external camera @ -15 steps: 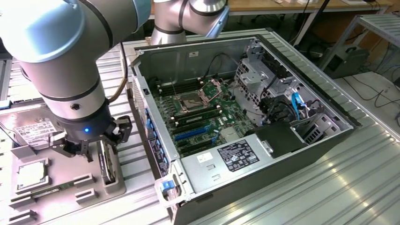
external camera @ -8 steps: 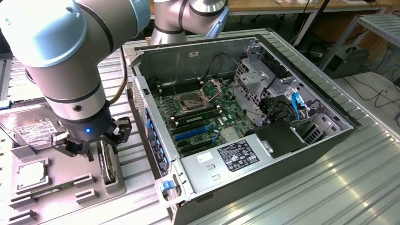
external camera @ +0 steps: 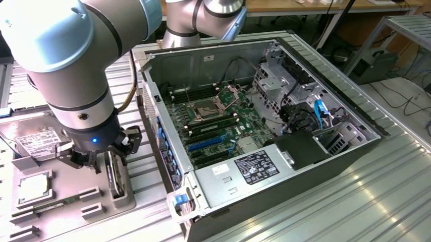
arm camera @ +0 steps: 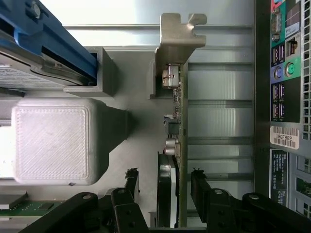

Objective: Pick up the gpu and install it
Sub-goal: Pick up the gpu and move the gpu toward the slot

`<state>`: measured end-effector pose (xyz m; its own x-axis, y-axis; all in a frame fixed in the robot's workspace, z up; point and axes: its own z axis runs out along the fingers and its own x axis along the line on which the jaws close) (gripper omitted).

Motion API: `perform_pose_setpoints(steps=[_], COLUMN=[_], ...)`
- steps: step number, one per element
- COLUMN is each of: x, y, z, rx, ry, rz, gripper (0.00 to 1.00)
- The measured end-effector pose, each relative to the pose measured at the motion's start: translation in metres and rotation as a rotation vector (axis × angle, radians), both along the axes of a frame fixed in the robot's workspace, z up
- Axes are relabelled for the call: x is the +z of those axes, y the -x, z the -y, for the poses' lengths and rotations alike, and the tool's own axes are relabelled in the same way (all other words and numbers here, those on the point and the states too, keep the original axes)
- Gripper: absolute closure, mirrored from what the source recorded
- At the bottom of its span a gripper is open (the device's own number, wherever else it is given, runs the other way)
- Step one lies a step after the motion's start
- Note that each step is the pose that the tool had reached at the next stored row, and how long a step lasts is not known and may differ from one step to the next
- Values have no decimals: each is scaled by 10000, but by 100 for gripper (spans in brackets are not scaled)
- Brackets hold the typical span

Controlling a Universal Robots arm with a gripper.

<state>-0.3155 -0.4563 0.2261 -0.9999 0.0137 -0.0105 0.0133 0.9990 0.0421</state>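
The claw (external camera: pixel 112 165) is hanging over a gray holder (external camera: pixel 124 201) on the desk (external camera: pixel 316 201), at the exterior view's left, just beside the open computer case (external camera: pixel 357 118). The gpu (arm camera: pixel 174 111) is standing on its edge in this holder. The claw is released: its fingers (arm camera: pixel 131 182) are standing on both sides of the card, a small gap on each side.
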Motion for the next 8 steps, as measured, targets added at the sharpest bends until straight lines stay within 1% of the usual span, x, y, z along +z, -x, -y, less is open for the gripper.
perform_pose_setpoints(steps=[2,7,8], x=[-1,-1,-1], y=[0,0,0], z=[0,0,0], rx=[-130,-142,-141], ry=[0,0,-1], rz=[0,1,1], gripper=[44,44,46])
